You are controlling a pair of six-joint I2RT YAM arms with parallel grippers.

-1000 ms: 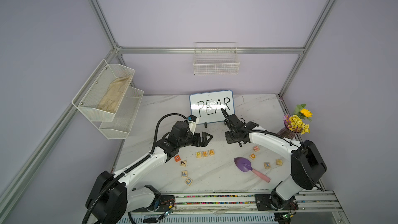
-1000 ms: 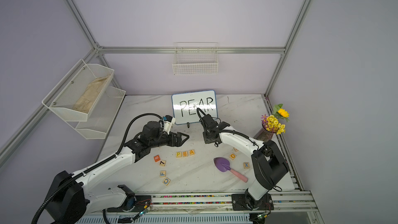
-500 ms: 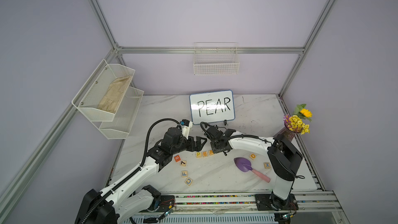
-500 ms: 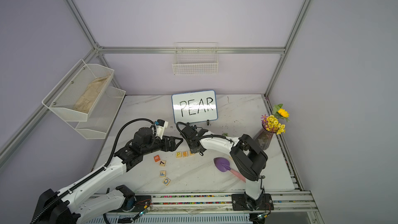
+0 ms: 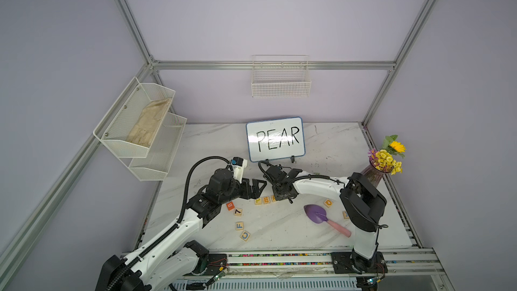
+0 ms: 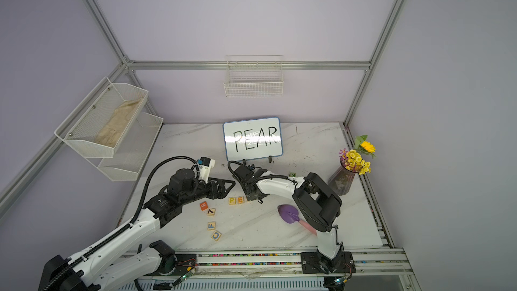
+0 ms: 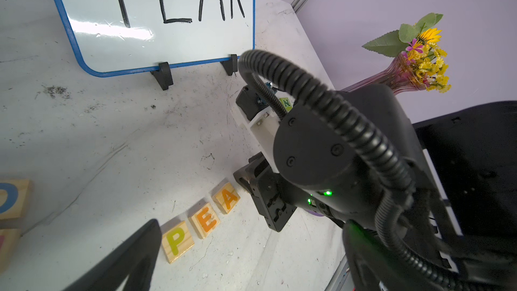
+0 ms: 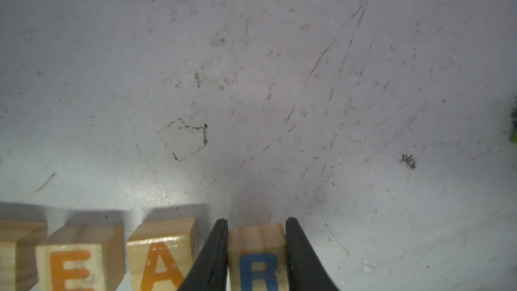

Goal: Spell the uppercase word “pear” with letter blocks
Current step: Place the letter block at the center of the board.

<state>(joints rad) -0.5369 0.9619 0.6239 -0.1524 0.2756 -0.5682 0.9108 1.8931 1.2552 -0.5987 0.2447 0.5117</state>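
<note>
The right gripper is clamped on the small pale wooden cube with a blue R, its black fingers pressed to the cube's two sides. The cube sits level with the end of the row on the white marbled tabletop – just beside the pale wooden cube with an orange A, then the orange-yellow E cube and the yellow P cube. The left gripper hangs near the P end with jaws spread, holding nothing
</note>
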